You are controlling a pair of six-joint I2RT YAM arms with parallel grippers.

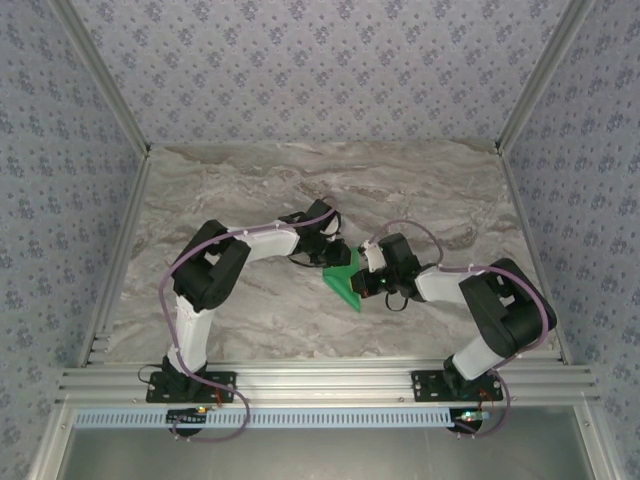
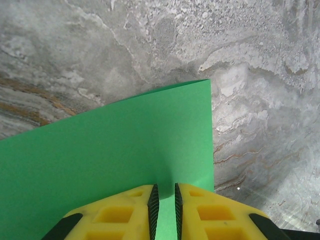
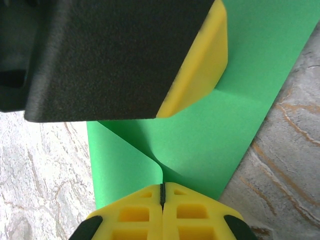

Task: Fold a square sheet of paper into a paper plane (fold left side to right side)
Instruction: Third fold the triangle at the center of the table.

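Status: both arms are in over the grey marble-pattern counter [image 1: 250, 180].

The thin bright green square sheet of paper [image 1: 345, 282] lies on the counter, part folded. From the top camera it reads as a wedge with its tip toward my bases. Positions below are relative to that sheet.

Right end effector [image 1: 363, 283]: at the sheet's right edge. On the right wrist cam the right end effector [image 3: 162, 192] is clenched, yellow pads flat together, with a curled-up flap of the sheet [image 3: 210, 135] running into the seam. So it's grasping the sheet. The flap rises off the lower layer in a soft curve.

Left end effector [image 1: 337, 254]: at the sheet's far edge. On the left wrist cam the left end effector [image 2: 164, 195] has its fingers drawn almost together, with a thin slit and green showing through it. It's closed down and not gripping paper as far as I can see. The sheet [image 2: 125, 150] spreads beyond the tips, one square corner against bare counter [image 2: 260, 60].

The right wrist cam also shows one yellow finger [image 3: 200, 65] of the left end effector touching the sheet's top face. Counter [image 3: 290, 165] shows to the sheet's right.
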